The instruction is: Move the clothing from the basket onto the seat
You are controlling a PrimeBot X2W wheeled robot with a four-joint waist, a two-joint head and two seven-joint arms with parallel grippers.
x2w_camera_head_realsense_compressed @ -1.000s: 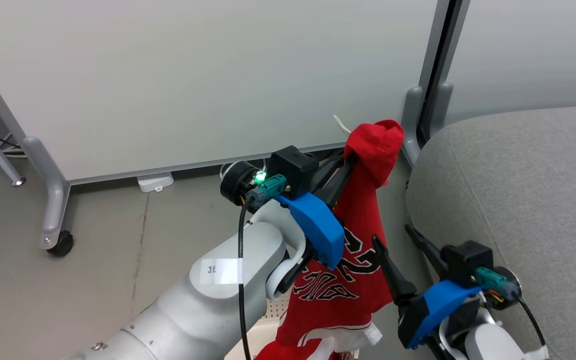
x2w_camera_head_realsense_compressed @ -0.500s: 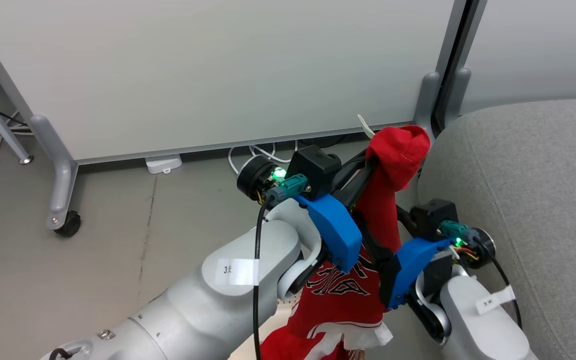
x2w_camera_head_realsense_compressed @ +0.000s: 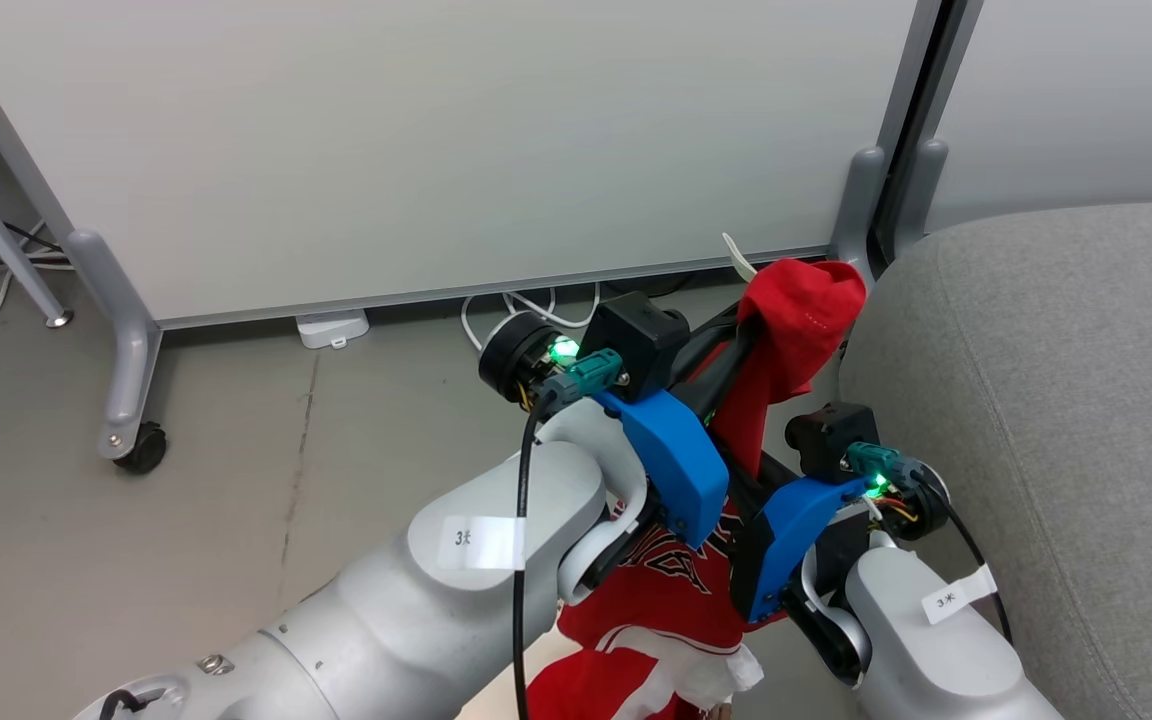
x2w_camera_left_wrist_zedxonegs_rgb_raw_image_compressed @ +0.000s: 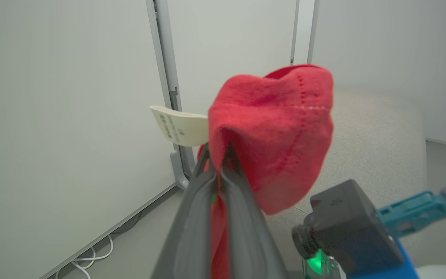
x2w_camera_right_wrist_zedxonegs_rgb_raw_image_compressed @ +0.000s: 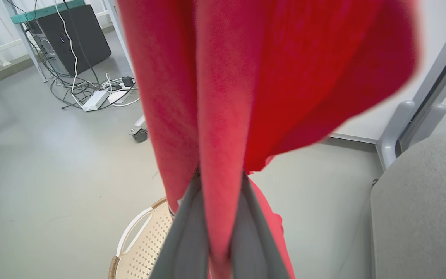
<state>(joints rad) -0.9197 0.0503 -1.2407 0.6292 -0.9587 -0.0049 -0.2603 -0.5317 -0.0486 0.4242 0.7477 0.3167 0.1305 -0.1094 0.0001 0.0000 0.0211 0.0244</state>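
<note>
Since a second ago the right gripper [x2w_camera_head_realsense_compressed: 748, 462] has moved over from beside the grey seat [x2w_camera_head_realsense_compressed: 1066, 380] to the hanging red jersey [x2w_camera_head_realsense_compressed: 796, 305], which the left gripper [x2w_camera_head_realsense_compressed: 736, 335] holds bunched beside the seat. From the left wrist, its fingers pinch the cloth beside a white label [x2w_camera_left_wrist_zedxonegs_rgb_raw_image_compressed: 178, 130]. From the right wrist, the fingers clamp a fold above the cream basket [x2w_camera_right_wrist_zedxonegs_rgb_raw_image_compressed: 141, 240], whose visible corner shows bare perforated bottom.
</note>
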